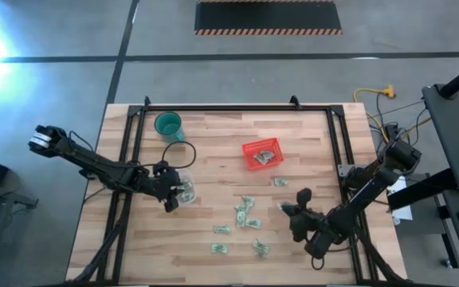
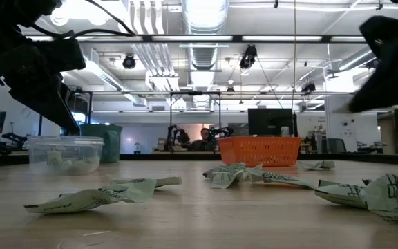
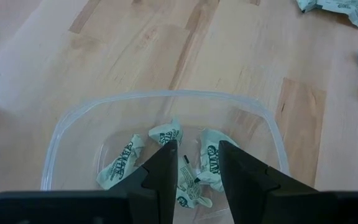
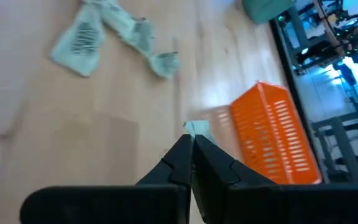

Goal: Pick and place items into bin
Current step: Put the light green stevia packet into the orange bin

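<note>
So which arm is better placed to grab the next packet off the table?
Probably the right. The right gripper, shut on a packet, hovers beside the loose packets near the red basket. The left gripper is open over a clear container.

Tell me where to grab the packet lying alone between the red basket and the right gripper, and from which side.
Take that packet across its short middle, coming straight down from above. It looks flat and crumpled on the wood, so only a top-down pinch seems to get fingers around it. The red basket sits clear beside it, and the right gripper is nearest.
</note>
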